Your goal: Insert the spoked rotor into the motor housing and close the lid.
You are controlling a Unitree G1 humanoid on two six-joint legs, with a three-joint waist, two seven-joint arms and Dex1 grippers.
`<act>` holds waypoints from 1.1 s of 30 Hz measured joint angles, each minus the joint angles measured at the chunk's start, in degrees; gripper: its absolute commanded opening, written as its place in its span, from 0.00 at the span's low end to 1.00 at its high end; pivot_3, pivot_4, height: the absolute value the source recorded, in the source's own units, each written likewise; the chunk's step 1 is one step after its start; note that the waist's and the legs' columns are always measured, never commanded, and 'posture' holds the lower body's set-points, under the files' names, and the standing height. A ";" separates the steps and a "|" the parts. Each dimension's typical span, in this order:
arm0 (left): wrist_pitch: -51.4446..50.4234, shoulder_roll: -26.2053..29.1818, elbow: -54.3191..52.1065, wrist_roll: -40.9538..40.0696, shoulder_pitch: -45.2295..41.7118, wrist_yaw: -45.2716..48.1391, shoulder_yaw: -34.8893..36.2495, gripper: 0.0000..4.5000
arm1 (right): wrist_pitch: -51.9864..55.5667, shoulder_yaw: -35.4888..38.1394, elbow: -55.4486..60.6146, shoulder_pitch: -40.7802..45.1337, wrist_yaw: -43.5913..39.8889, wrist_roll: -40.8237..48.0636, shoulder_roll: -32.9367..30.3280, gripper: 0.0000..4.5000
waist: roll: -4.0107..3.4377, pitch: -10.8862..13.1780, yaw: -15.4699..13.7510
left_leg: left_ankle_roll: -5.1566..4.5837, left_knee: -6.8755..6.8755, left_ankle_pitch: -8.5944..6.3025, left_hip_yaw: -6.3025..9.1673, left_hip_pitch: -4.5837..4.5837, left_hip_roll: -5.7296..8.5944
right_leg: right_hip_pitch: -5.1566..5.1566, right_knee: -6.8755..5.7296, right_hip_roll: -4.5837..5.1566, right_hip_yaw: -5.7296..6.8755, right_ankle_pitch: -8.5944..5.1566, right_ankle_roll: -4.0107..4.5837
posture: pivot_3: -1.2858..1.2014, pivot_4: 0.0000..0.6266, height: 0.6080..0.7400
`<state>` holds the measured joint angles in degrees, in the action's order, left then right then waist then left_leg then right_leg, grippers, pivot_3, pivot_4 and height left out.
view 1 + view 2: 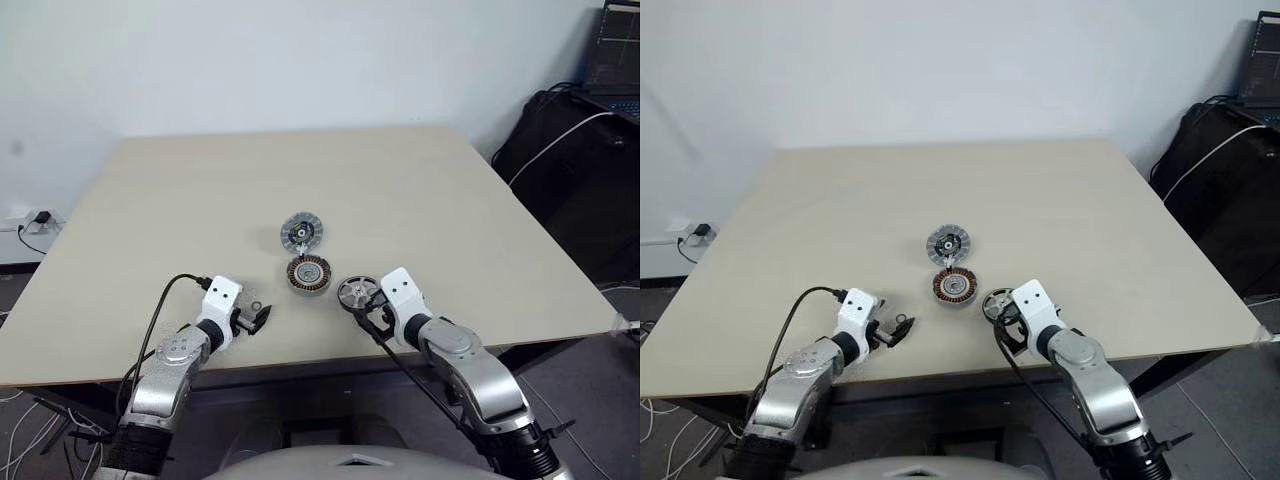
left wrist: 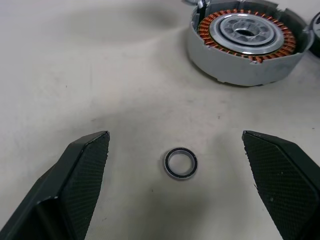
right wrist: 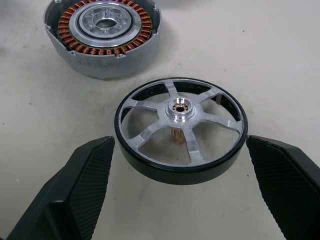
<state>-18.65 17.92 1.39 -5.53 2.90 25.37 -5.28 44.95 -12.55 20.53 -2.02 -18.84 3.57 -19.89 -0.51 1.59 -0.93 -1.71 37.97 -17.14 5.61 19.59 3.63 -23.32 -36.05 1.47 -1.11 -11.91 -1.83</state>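
The spoked rotor (image 3: 181, 125), a dark-rimmed wheel with silver spokes and a brass hub, lies tilted on the table near its front edge. My right gripper (image 3: 180, 145) is open, one finger on each side of the rotor's rim without gripping it. Just left of the rotor (image 1: 357, 293) sits the motor housing (image 1: 309, 273), a round cup with copper windings facing up. Behind the housing lies the lid (image 1: 302, 233), ribbed face up. My left gripper (image 2: 175, 137) is open over a tiny loose ring (image 2: 181, 163), with the housing (image 2: 245, 40) beyond it.
The beige table (image 1: 200, 190) is bare around the parts. A black bag (image 1: 570, 170) and a laptop (image 1: 615, 60) stand off the table to the right. A power socket is on the wall at left.
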 measured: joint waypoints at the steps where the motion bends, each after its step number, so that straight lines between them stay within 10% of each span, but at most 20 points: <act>1: 0.01 -0.21 1.21 0.17 -0.73 -0.28 0.00 0.99 | -0.02 -0.02 -0.06 0.01 -0.01 0.00 0.01 1.00 | 0.00 0.00 -0.01 | 0.00 0.01 0.00 0.00 0.00 0.00 | 0.00 0.00 0.00 0.00 0.00 0.00 | 0.52 0.00 1.00; 11: 1.53 -1.50 8.05 1.93 -4.32 -1.12 -0.41 0.99 | -0.54 -0.37 -0.25 -0.05 0.01 -0.02 0.04 1.00 | 0.02 -0.12 -0.06 | 0.02 0.02 0.02 0.00 0.00 0.01 | 0.03 -0.01 0.00 -0.01 0.03 0.00 | 0.52 0.00 1.00; 24: 0.62 -0.28 6.20 2.23 -2.93 0.64 -0.85 0.15 | -0.57 -0.38 -0.23 -1.07 0.10 0.01 0.36 1.00 | -0.06 -0.45 0.14 | 0.02 0.05 0.02 0.00 -0.04 0.00 | 0.05 -0.04 -0.01 -0.02 0.03 -0.02 | 0.52 0.00 1.00; 33: -5.14 -0.62 -1.52 0.84 -2.04 0.94 -0.81 0.15 | -0.57 -0.53 -0.33 -0.34 0.01 0.01 0.68 1.00 | -0.02 -0.42 0.02 | 0.02 0.07 0.02 0.00 -0.02 0.01 | 0.02 -0.04 0.00 0.00 0.04 -0.03 | 0.52 0.00 1.00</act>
<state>-23.79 17.29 -0.13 -4.70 0.86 26.31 -6.09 44.38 -13.09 20.20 -2.37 -18.83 3.58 -19.21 -0.53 1.16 -0.91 -1.69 38.04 -17.12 5.62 19.56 3.64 -23.30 -36.09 1.47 -1.12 -11.88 -1.86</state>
